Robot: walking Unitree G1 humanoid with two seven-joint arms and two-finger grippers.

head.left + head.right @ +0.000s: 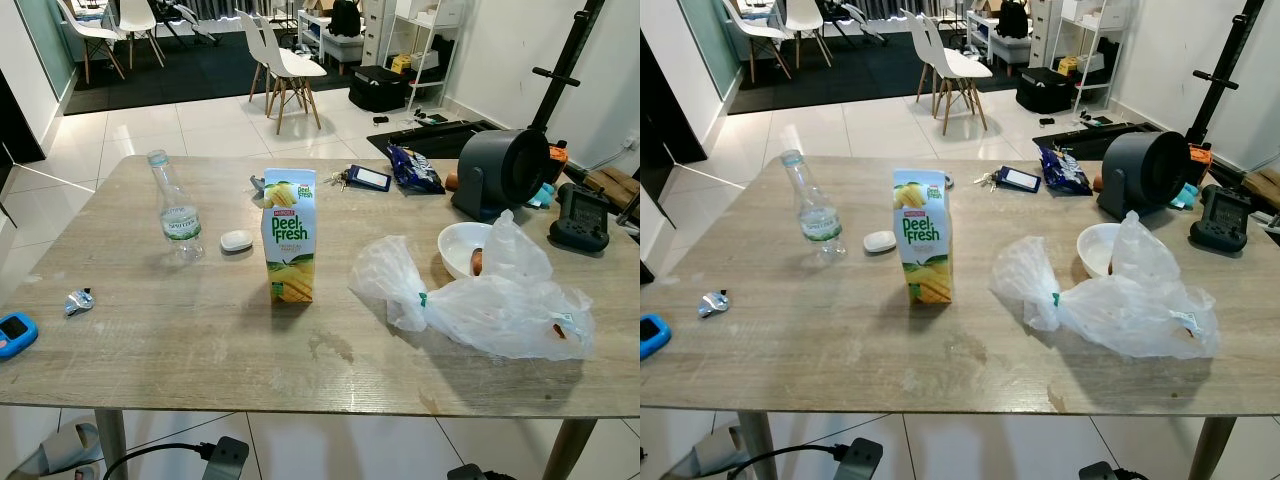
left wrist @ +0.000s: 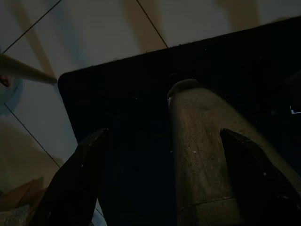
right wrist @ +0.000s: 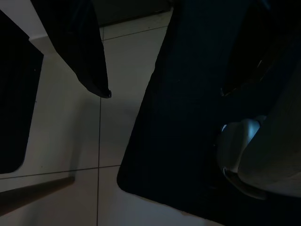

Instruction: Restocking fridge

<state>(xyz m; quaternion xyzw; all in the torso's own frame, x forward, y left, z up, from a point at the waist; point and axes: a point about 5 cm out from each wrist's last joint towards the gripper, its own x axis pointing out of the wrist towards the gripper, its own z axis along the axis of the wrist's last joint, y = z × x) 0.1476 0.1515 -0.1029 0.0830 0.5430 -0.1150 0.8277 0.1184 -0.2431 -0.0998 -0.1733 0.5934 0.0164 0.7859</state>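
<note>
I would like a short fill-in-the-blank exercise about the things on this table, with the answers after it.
1. The juice carton stands ____ on the wooden table.
2. The clear water bottle is on the carton's ____ side.
3. The white bowl lies partly under a plastic ____.

Missing words: upright; left; bag

You were in a home dining area: wooden table [image 1: 150,350] on white tiled floor [image 1: 180,125], juice carton [image 1: 289,236], water bottle [image 1: 176,208], keys [image 1: 340,178], snack bag [image 1: 414,168], plastic bags [image 1: 500,300]. White dining chairs [image 1: 285,65] and shelving [image 1: 425,40] stood behind.
</note>
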